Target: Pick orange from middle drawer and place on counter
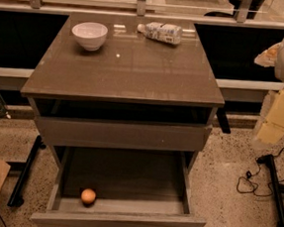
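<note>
While one orange [88, 196] lies in the middle drawer [126, 176], the gripper [280, 116] hangs right, jaws unreadable.

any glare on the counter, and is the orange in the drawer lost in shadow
Camera view: the counter shows small glare spots near the white bowl; the middle drawer is shadowed inside, yet the orange stands out at its front left; the gripper is warm-lit at the right edge, cut off.
</note>
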`<state>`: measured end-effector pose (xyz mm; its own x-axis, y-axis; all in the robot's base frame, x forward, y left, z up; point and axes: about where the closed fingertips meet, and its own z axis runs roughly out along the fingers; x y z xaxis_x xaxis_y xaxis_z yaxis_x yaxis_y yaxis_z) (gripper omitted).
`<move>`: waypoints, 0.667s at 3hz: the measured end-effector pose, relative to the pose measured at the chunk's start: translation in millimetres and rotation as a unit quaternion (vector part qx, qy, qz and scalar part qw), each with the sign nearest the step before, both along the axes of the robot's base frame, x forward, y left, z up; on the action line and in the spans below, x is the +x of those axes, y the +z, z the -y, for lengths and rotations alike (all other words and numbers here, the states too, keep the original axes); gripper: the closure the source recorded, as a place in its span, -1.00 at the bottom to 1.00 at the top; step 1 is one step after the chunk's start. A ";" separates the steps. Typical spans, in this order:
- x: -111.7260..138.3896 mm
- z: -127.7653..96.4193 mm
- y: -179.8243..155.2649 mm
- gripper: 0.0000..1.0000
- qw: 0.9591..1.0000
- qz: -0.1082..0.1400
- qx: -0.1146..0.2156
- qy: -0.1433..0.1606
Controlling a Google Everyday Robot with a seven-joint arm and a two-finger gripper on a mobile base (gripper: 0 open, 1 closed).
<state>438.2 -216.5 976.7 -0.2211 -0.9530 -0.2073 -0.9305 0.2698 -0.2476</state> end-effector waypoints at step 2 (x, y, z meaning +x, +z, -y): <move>6.0 -19.3 -16.1 -1.00 0.999 0.012 0.039 0.028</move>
<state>444.2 -197.2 960.6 -0.1626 -0.9444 -0.2856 -0.9386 0.2373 -0.2503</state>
